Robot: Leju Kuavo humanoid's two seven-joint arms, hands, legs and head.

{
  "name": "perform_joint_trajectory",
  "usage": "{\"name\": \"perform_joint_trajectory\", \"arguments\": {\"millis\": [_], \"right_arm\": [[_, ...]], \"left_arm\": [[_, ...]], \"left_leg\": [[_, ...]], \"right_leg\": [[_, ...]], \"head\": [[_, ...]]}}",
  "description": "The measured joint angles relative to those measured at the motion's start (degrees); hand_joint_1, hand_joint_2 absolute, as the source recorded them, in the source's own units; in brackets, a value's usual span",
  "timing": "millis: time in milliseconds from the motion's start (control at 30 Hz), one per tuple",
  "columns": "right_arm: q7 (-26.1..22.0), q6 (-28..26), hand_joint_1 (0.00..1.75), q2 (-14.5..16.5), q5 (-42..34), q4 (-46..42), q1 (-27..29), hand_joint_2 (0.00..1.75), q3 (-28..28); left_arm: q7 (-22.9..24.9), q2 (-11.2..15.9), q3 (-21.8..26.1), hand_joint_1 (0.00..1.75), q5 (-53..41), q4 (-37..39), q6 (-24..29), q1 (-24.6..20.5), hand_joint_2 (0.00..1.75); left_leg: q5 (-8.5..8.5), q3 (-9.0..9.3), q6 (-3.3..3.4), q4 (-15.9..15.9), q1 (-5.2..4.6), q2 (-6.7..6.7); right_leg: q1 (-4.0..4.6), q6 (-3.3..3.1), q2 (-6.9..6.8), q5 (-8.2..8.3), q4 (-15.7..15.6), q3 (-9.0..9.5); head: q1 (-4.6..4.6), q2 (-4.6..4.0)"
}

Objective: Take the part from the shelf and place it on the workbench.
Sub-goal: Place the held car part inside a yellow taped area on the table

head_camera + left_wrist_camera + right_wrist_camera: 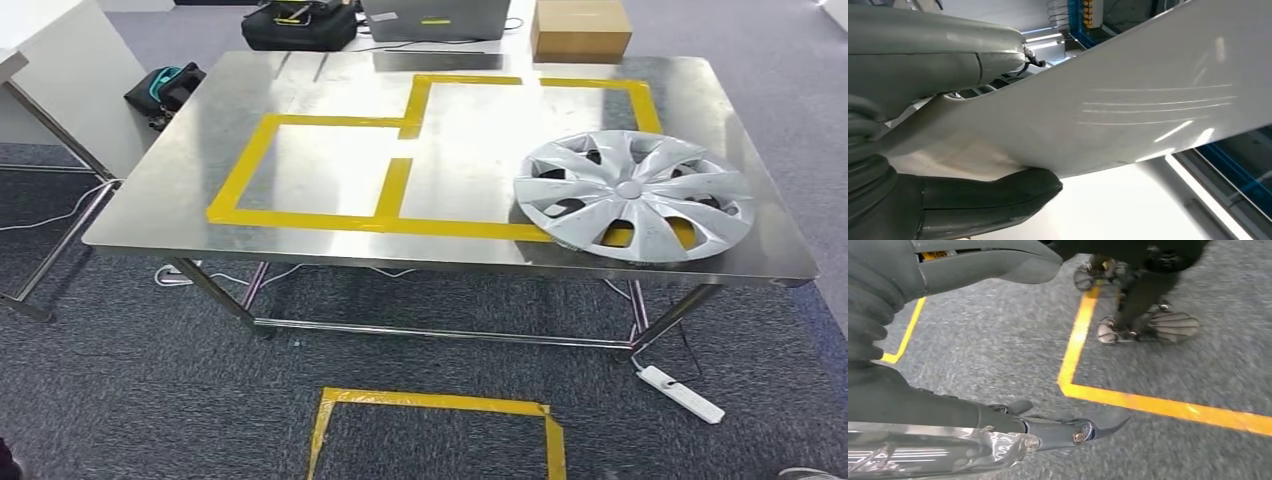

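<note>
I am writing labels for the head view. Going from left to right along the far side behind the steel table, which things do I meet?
Teal and black bag on the floor, black case, grey laptop, cardboard box.

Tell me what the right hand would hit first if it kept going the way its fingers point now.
Most likely the grey carpet, near the yellow floor tape. In the right wrist view the right hand points out over the floor, and nothing stands between. Depth is hard to judge, so this is a guess.
</note>
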Motion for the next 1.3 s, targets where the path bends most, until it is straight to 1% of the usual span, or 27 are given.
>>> {"name": "perform_joint_trajectory", "arguments": {"millis": [33, 67, 100, 133, 167, 233, 267, 300, 367, 400, 433, 467, 500, 567, 600, 633, 667, 700, 733, 767, 800, 833, 933, 967, 1000, 1200, 1300], "right_arm": [[-0.01, 0.02, 0.00, -0.01, 0.02, 0.00, 0.00, 1.75, -0.01], [-0.01, 0.03, 0.00, -0.02, 0.03, 0.00, 0.00, 1.75, -0.01], [0.00, 0.06, 0.00, -0.02, 0.04, 0.00, 0.03, 1.75, -0.01], [0.00, 0.09, 0.00, -0.01, 0.04, 0.00, 0.06, 1.75, -0.01], [0.00, 0.11, 0.00, -0.01, 0.05, 0.00, 0.08, 1.75, -0.01], [0.00, 0.15, 0.00, -0.01, 0.05, 0.00, 0.08, 1.75, 0.01], [0.00, 0.14, 0.00, -0.02, 0.05, 0.00, 0.07, 1.75, 0.00], [0.01, 0.10, 0.00, -0.03, 0.05, 0.00, 0.06, 1.75, -0.01], [0.02, 0.10, 0.00, -0.04, 0.06, 0.00, 0.01, 1.75, -0.01], [0.02, 0.19, 0.00, -0.04, 0.08, 0.00, -0.05, 1.75, -0.01], [0.01, 0.34, 0.00, -0.05, 0.11, 0.00, -0.16, 1.75, 0.00], [0.01, 0.56, 0.00, -0.05, 0.17, 0.00, -0.30, 1.75, 0.01], [0.00, 0.78, 0.00, -0.05, 0.26, 0.01, -0.42, 1.75, 0.01], [0.03, 1.02, 0.00, -0.05, 0.45, 0.02, -0.50, 1.75, 0.02], [0.07, 1.05, 0.00, -0.05, 0.52, 0.02, -0.44, 1.75, 0.03], [0.10, 1.03, 0.00, -0.06, 0.58, 0.02, -0.38, 1.75, 0.03], [0.13, 1.03, 0.00, -0.07, 0.63, 0.02, -0.34, 1.75, 0.03], [0.15, 1.04, 0.00, -0.07, 0.70, 0.02, -0.31, 1.75, 0.03], [0.19, 1.07, 0.00, -0.07, 0.79, 0.02, -0.28, 1.75, 0.03], [0.25, 1.11, 0.00, -0.08, 0.91, 0.02, -0.28, 1.75, 0.04], [0.34, 1.15, 0.00, -0.08, 1.10, 0.02, -0.30, 1.75, 0.07], [0.45, 1.20, 0.00, -0.09, 1.35, 0.02, -0.31, 1.75, 0.14], [0.63, 1.39, 0.00, -0.09, 2.09, 0.02, -0.50, 1.75, 0.61], [0.63, 1.46, 0.00, -0.10, 2.23, 0.02, -0.61, 1.75, 0.81], [0.63, 1.52, 0.00, -0.11, 2.34, 0.02, -0.71, 1.75, 0.98], [0.57, 1.64, 0.00, -0.13, 2.80, 0.02, -0.75, 1.75, 1.48], [0.33, 1.78, 0.00, -0.13, 3.54, 0.02, -0.88, 1.75, 1.97]], "left_arm": [[0.00, -0.01, 0.04, 1.75, 0.01, 0.00, 0.02, 0.07, 1.75], [0.00, -0.02, 0.06, 1.75, 0.01, 0.00, 0.02, 0.16, 1.75], [0.00, -0.03, 0.06, 1.75, 0.02, 0.00, 0.02, 0.24, 1.75], [0.00, -0.03, 0.06, 1.75, 0.02, 0.00, 0.02, 0.29, 1.75], [0.00, -0.03, 0.06, 1.75, 0.02, 0.00, 0.02, 0.34, 1.75], [0.00, -0.03, 0.06, 1.75, 0.02, 0.01, 0.02, 0.45, 1.75], [0.01, -0.03, 0.06, 1.75, 0.02, 0.02, 0.03, 0.50, 1.75], [0.01, -0.04, 0.07, 1.75, 0.02, 0.02, 0.03, 0.56, 1.75], [0.02, -0.07, 0.10, 1.75, 0.02, 0.03, 0.04, 0.61, 1.75], [0.02, -0.09, 0.12, 1.75, 0.01, 0.01, 0.04, 0.66, 1.75], [0.02, -0.09, 0.14, 1.75, -0.03, -0.02, 0.02, 0.68, 1.75], [0.02, -0.09, 0.16, 1.75, -0.09, -0.04, -0.01, 0.69, 1.75], [0.02, -0.10, 0.16, 1.75, -0.18, -0.06, -0.05, 0.72, 1.75], [0.04, -0.11, 0.16, 1.75, -0.42, -0.07, -0.25, 0.71, 1.75], [0.09, -0.13, 0.14, 1.75, -0.51, -0.07, -0.39, 0.73, 1.75], [0.18, -0.15, 0.11, 1.75, -0.63, -0.07, -0.57, 0.73, 1.75], [0.28, -0.16, 0.06, 1.75, -0.78, -0.07, -0.75, 0.71, 1.75], [0.39, -0.17, -0.02, 1.75, -0.96, -0.07, -0.91, 0.65, 1.75], [0.48, -0.18, -0.16, 1.75, -1.20, -0.04, -1.06, 0.51, 1.75], [0.57, -0.18, -0.35, 1.75, -1.43, 0.03, -1.21, 0.29, 1.75], [0.78, -0.15, -0.64, 1.75, -1.57, 0.13, -1.43, -0.11, 1.75], [1.14, -0.09, -1.02, 1.75, -1.65, 0.30, -1.75, -0.69, 1.75], [2.65, 0.34, -2.49, 1.75, -1.66, 1.57, -3.05, -3.67, 1.75], [3.03, 0.49, -3.02, 1.75, -1.68, 2.19, -3.33, -4.77, 1.75], [3.30, 0.63, -3.54, 1.75, -1.70, 2.77, -3.48, -5.76, 1.75], [4.27, 1.22, -5.67, 1.75, -1.87, 5.13, -4.46, -8.77, 1.75], [6.42, 1.62, -8.19, 1.75, -2.93, 7.97, -6.70, -11.99, 1.75]], "left_leg": [[-1.56, -2.54, -0.31, 3.15, 0.17, 0.02], [-3.28, -4.70, -0.57, 5.23, 0.33, 0.03], [-4.33, -6.17, -0.74, 5.92, 0.47, 0.05], [-4.10, -6.85, -0.84, 5.05, 0.60, 0.06], [-2.32, -6.76, -0.91, 2.71, 0.70, 0.09], [3.96, -5.63, -1.04, -4.16, 0.92, 0.37], [6.28, -5.16, -0.92, -6.75, 0.94, 0.64], [7.64, -4.90, -0.67, -8.28, 0.93, 0.84], [7.76, -4.40, 0.27, -8.85, 0.88, 0.85], [7.73, -3.92, 0.80, -9.02, 0.92, 0.70], [7.58, -3.35, 1.32, -9.17, 0.95, 0.63], [7.32, -2.75, 1.80, -9.24, 0.92, 0.61], [6.98, -2.32, 2.20, -9.31, 0.84, 0.63], [6.22, -1.58, 2.72, -9.30, 0.54, 0.57], [5.77, -1.08, 2.86, -9.30, 0.39, 0.49], [5.28, -0.46, 2.91, -9.30, 0.28, 0.39], [4.74, 0.30, 2.89, -9.30, 0.19, 0.31], [4.18, 1.08, 2.83, -9.30, 0.13, 0.26], [3.62, 1.69, 2.71, -9.27, 0.08, 0.24], [3.16, 2.13, 2.52, -9.26, -0.01, 0.20], [2.83, 2.30, 2.27, -9.29, -0.07, 0.13], [2.66, 2.25, 2.00, -9.20, -0.14, 0.07], [3.05, 2.26, 2.28, -9.36, -0.23, 0.00], [3.08, 2.44, 2.53, -9.72, -0.24, 0.02], [2.96, 2.65, 2.52, -10.09, -0.25, 0.04], [2.82, 3.16, 1.87, -11.06, -0.24, 0.08], [2.97, 3.14, 1.44, -11.10, -0.25, 0.04]], "right_leg": [[-0.06, -0.09, 0.02, -0.43, -0.27, 0.64], [-0.13, -0.07, 0.05, -0.92, -0.43, 1.30], [-0.23, 0.01, 0.09, -1.48, -0.50, 2.03], [-0.35, 0.13, 0.14, -2.12, -0.53, 2.86], [-0.52, 0.34, 0.20, -2.80, -0.54, 3.78], [-0.77, 1.05, 0.30, -4.24, -0.45, 5.49], [-0.78, 1.52, 0.32, -4.95, -0.50, 6.00], [-0.72, 1.98, 0.30, -5.56, -0.75, 6.45], [-0.62, 2.85, 0.19, -5.80, -1.04, 7.33], [-0.66, 3.13, 0.12, -5.71, -0.75, 7.60], [-0.67, 3.31, 0.08, -5.70, 0.55, 7.28], [-0.66, 3.38, 0.04, -6.23, 2.91, 5.99], [-0.60, 3.42, 0.03, -7.26, 6.26, 3.93], [-0.38, 3.39, 0.04, -10.56, 13.19, -1.07], [-0.23, 3.28, 0.06, -11.80, 14.85, -2.95], [-0.05, 3.07, 0.07, -12.02, 14.83, -4.06], [0.16, 2.81, 0.07, -10.72, 12.96, -4.29], [0.37, 2.45, 0.07, -7.96, 9.72, -3.83], [0.59, 2.04, 0.07, -4.46, 6.23, -3.24], [0.78, 1.67, 0.03, -1.99, 3.40, -2.75], [0.96, 1.33, 0.01, -0.11, 1.68, -2.43], [1.03, 1.19, 0.00, 0.85, 0.95, -2.28], [0.92, 1.66, 0.15, 1.66, 0.39, -1.88], [0.93, 1.72, 0.28, 1.60, 0.32, -1.86], [0.94, 1.55, 0.43, 1.49, 0.30, -1.86], [1.00, 1.08, 0.61, 1.20, 0.29, -1.91], [1.01, 0.95, 0.48, 1.28, 0.29, -1.90]], "head": [[-0.07, 0.00], [-0.05, 0.00], [-0.06, 0.00], [-0.06, 0.00], [-0.05, 0.00], [-0.15, 0.00], [-0.30, 0.00], [-0.41, 0.00], [-0.49, 0.00], [-0.40, 0.00], [-0.30, 0.00], [-0.15, 0.00], [-0.02, 0.01], [0.15, 0.01], [0.18, 0.01], [0.21, 0.00], [0.26, 0.01], [0.29, 0.01], [0.32, 0.01], [0.31, 0.01], [0.26, 0.00], [0.24, 0.00], [0.14, 0.00], [0.12, 0.00], [0.13, 0.00], [0.14, 0.00], [0.15, 0.00]]}}
